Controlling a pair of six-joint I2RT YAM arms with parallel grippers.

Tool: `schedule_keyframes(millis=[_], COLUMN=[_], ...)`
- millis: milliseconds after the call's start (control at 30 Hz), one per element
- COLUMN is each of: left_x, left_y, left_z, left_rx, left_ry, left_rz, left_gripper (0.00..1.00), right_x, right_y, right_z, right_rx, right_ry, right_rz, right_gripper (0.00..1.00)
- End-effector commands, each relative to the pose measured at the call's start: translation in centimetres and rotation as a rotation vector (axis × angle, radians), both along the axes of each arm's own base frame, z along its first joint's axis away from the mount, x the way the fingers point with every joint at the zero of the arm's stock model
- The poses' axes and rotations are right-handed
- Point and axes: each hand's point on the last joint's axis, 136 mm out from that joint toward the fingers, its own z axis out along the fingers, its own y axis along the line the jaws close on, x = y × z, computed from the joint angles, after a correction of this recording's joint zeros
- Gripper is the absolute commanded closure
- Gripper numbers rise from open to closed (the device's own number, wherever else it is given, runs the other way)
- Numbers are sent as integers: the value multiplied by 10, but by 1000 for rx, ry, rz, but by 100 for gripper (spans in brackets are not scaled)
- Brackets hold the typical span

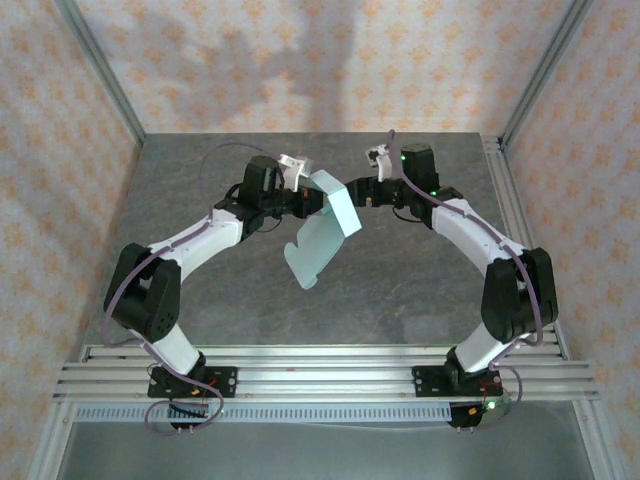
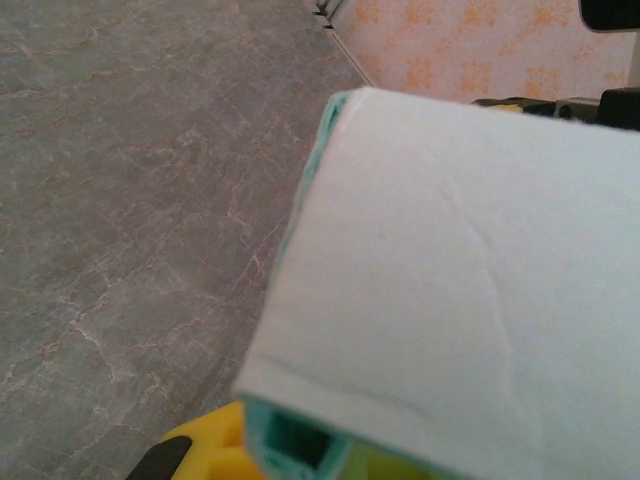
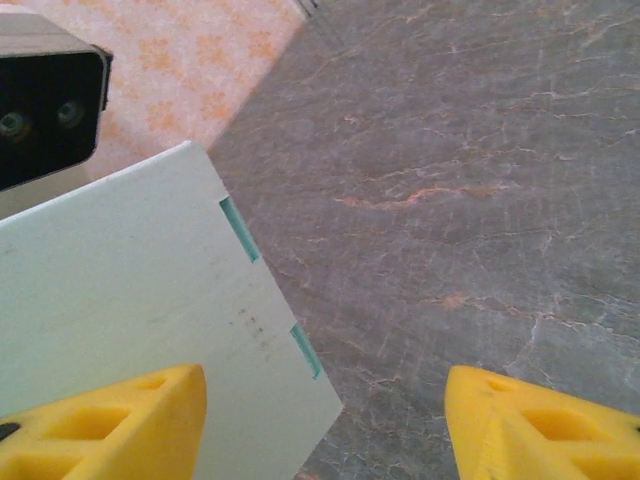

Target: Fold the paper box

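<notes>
The top camera looks down from above and behind, arm bases at 6 o'clock, covering the whole counter [image 1: 400, 290]. The left wrist camera sits blurringly close to the paper box [image 2: 450, 280], seemingly aimed low across the counter. The right wrist camera looks down past the right tool [image 3: 325, 420]. All three share the box.

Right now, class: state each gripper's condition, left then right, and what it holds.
Left gripper: closed on the paper box.
Right gripper: open, fingers apart, gripping nothing.
</notes>
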Motion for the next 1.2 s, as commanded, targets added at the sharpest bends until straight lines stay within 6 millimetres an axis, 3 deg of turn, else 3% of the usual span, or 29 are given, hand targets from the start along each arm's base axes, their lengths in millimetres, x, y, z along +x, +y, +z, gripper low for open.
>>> schedule_keyframes(millis=[0, 200, 433, 633, 800, 900, 1167], left_x=[14, 3, 2, -27, -49, -57, -70], left_y=[5, 20, 73, 102, 120, 125, 123], left_z=[13, 4, -35, -73, -92, -98, -140], left_rx=[49, 142, 444, 677, 902, 1013, 1125], left_ry=[-66, -61, 109, 385, 503, 542, 679], left_rz=[51, 72, 263, 275, 218, 162, -19], left_gripper=[100, 100, 100, 100, 100, 100, 100], right_x=[-6, 28, 41, 36, 34, 33, 29], right_y=[2, -53, -102, -107, -107, -106, -110], right_z=[23, 19, 15, 11, 9, 8, 11], right_rx=[50, 27, -92, -146, -143, -143, -147], right_ry=[-41, -40, -71, -66, -62, -59, -67], right_rz=[10, -259, -492, -492, -488, -481, -501], right_gripper=[33, 31, 31, 31, 31, 31, 31])
